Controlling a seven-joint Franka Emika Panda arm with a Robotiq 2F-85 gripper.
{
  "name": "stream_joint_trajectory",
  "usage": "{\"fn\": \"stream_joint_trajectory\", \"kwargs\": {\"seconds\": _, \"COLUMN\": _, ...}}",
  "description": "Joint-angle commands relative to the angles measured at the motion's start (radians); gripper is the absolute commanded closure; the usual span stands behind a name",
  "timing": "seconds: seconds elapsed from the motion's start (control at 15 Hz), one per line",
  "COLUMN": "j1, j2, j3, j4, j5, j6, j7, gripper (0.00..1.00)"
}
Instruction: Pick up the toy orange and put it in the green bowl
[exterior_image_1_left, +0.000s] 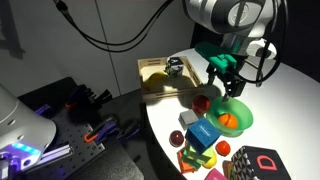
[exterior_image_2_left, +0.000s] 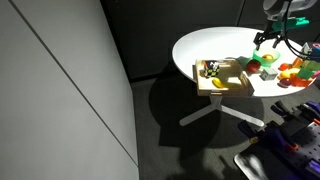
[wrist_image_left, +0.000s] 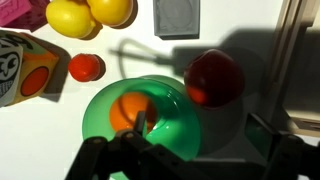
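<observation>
My gripper hangs over the green bowl, fingers spread wide and holding nothing. The toy orange lies inside the bowl, on its floor toward one side, below the rim all round. A red ball sits just beside the bowl's rim, a smaller red piece is near the opposite side, and a blue block stands clear of the bowl. Straight above the bowl is my open gripper.

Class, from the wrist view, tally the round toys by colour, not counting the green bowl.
yellow round toys: 2
red balls: 2
toy orange: 1
Total: 5
</observation>
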Motion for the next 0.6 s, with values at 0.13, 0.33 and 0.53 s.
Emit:
{"fn": "stream_joint_trajectory", "kwargs": {"seconds": 0.13, "j1": -0.009, "j2": -0.09, "j3": 0.032, "j4": -0.074, "j5": -0.014, "j6": -0.039, "j7": -0.121, "gripper": 0.0}}
{"fn": "stream_joint_trajectory", "kwargs": {"seconds": 0.33, "j1": -0.006, "j2": -0.131, "j3": 0.033, "j4": -0.119, "j5": -0.031, "j6": -0.046, "j7": -0.18, "gripper": 0.0}}
{"fn": "stream_joint_trajectory", "kwargs": {"seconds": 0.53, "j1": -0.006, "j2": -0.169, "j3": 0.037, "j4": -0.169, "j5": -0.042, "j6": -0.038, "j7": -0.237, "gripper": 0.0}}
